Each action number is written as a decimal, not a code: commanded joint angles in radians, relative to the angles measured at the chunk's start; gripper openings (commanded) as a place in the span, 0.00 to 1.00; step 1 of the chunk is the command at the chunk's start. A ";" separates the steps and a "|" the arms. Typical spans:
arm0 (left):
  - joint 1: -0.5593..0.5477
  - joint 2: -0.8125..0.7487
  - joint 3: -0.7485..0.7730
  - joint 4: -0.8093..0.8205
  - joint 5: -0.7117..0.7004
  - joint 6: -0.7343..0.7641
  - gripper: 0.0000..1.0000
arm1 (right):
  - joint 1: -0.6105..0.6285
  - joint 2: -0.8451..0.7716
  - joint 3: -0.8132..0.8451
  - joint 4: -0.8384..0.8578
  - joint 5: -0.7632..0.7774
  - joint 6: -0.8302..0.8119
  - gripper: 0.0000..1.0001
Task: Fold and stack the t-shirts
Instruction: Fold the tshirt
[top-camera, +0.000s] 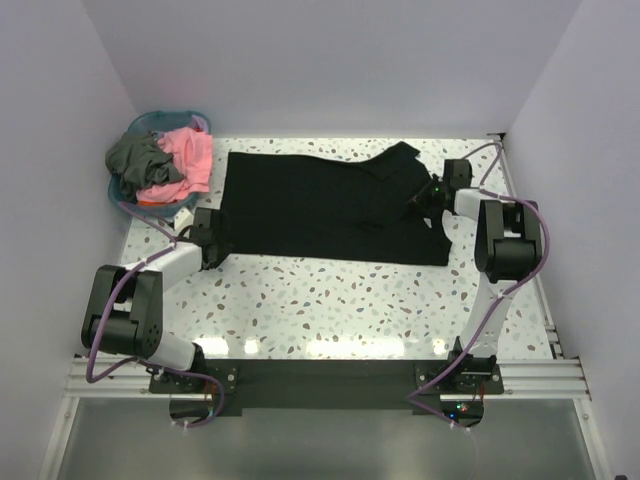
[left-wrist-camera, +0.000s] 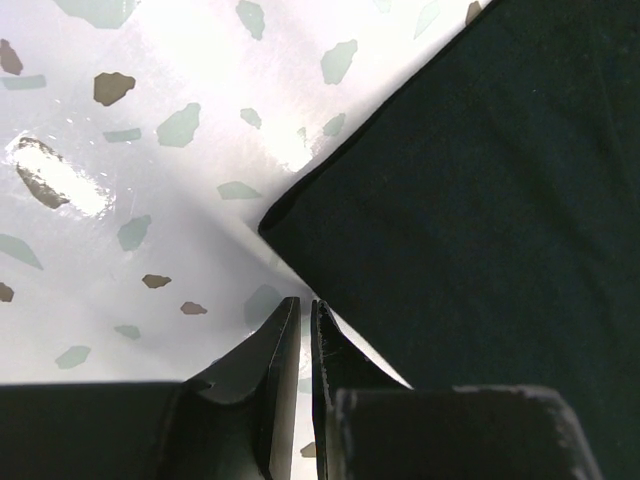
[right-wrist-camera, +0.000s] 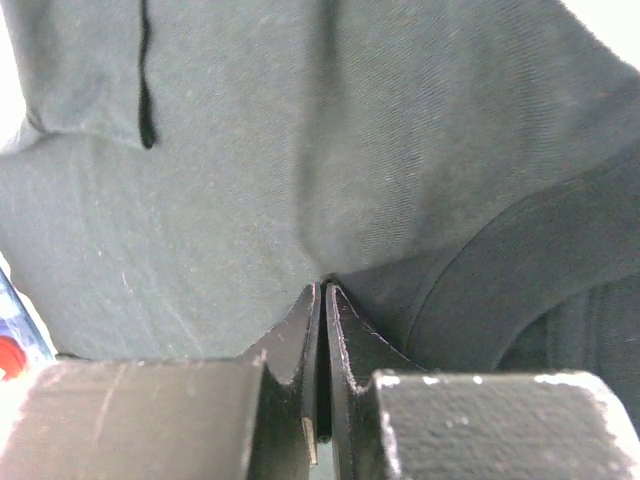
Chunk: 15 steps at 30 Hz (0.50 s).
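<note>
The main risk lay in the uneven hold on the black t-shirt (top-camera: 320, 205), which was spread flat across the middle of the table (top-camera: 330, 300) in the top view. If the right arm lifted or dragged its side alone, the cloth would probably skew, bunch, and spoil the fold line. The sleeve doubled over at the upper right could also flop open. On the left, a closing move from that position would likely pinch only bare tabletop, since the shirt corner sat just beside the tips, not between them.

The right gripper (right-wrist-camera: 322, 288) had its jaws clamped together on the black cloth, with fabric puckering into the tips. The left gripper (left-wrist-camera: 305, 305) held its jaws nearly together with only a thin slit. Pale table showed through the slit, and no cloth was evidently gripped.

The coral pink t-shirt (top-camera: 190, 155) and the dark grey t-shirt (top-camera: 135, 155) lay heaped in the blue basket (top-camera: 125, 190) at the upper left.
</note>
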 joint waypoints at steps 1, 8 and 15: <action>0.014 -0.012 -0.015 -0.047 -0.029 0.024 0.14 | -0.032 -0.029 0.029 -0.102 0.055 0.006 0.05; 0.014 -0.010 -0.018 -0.046 -0.025 0.022 0.14 | -0.033 -0.044 0.061 -0.128 0.075 0.023 0.39; 0.016 -0.012 -0.025 -0.037 -0.016 0.025 0.14 | -0.016 -0.093 0.035 -0.121 0.092 -0.009 0.71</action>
